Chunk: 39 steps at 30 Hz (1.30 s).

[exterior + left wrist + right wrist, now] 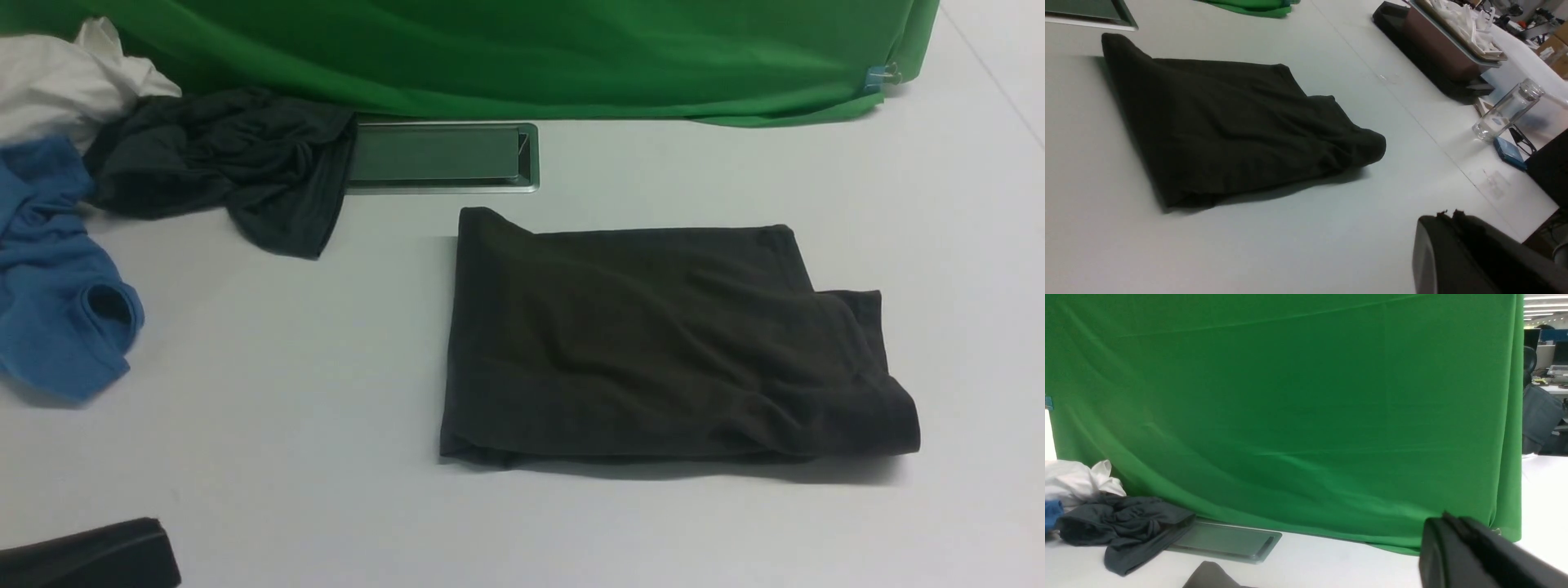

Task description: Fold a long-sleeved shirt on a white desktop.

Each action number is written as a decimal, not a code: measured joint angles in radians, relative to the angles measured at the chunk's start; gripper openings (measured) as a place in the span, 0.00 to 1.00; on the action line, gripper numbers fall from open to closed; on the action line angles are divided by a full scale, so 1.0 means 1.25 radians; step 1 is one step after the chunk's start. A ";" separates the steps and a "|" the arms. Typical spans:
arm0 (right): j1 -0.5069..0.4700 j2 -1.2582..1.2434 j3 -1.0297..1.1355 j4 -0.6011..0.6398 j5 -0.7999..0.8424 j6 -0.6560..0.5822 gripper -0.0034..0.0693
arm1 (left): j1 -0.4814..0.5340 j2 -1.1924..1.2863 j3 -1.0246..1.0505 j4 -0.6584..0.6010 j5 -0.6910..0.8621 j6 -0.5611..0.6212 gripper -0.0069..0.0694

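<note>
The broad, smooth white tabletop (735, 531) fills the view, and hanging at its far edge is a big draped green cloth (522, 57). Right there in the middle, a touch to the right, lies the very dark brown-black knit long-sleeved shirt (653, 343), folded into a flat rectangular bundle, its right end bunched and a little lumpy. Nothing is touching it. Just behind its far left corner sits the rectangular grey metal cable hatch (441, 155), set into the tabletop. Over on the far left is a heap of clothes: a crumpled charcoal-grey garment (237, 163) spilling onto the hatch's left end, a blue shirt (57, 278) nearer the robot, and a white cloth (65, 82) tucked behind.

Now the arms. The left end effector (1449, 216) is pulled back near the robot, high over bare tabletop, well clear of the bundle, its black fingers pressed together with nothing between them. The right end effector (1449, 518) is raised and points toward the green cloth, jaws likewise closed up and empty, clear of the shirt.
</note>
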 joint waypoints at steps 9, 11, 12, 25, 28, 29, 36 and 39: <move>0.000 0.000 0.000 -0.001 0.000 0.000 0.11 | 0.000 0.000 0.000 0.100 -0.004 0.031 0.12; 0.000 0.000 0.000 -0.001 0.000 0.000 0.13 | 0.000 0.000 0.003 0.168 -0.017 0.067 0.12; 0.000 0.000 0.000 -0.001 0.000 0.000 0.13 | 0.000 0.000 0.004 0.208 -0.027 0.074 0.12; 0.000 -0.001 0.000 -0.001 0.001 0.000 0.16 | 0.009 -0.057 0.090 0.480 -0.277 0.102 0.12; 0.000 -0.001 0.000 -0.001 0.001 0.000 0.17 | 0.035 -0.088 0.139 0.461 -0.335 0.103 0.12; 0.000 -0.001 0.000 -0.001 0.001 0.000 0.17 | 0.051 -0.099 0.162 0.449 -0.372 0.104 0.12; 0.000 -0.001 0.000 -0.001 0.001 0.000 0.21 | 0.210 -0.176 0.368 0.382 -0.538 0.104 0.12; 0.000 -0.001 0.000 -0.001 0.001 0.000 0.22 | 0.236 -0.179 0.453 0.377 -0.537 0.104 0.12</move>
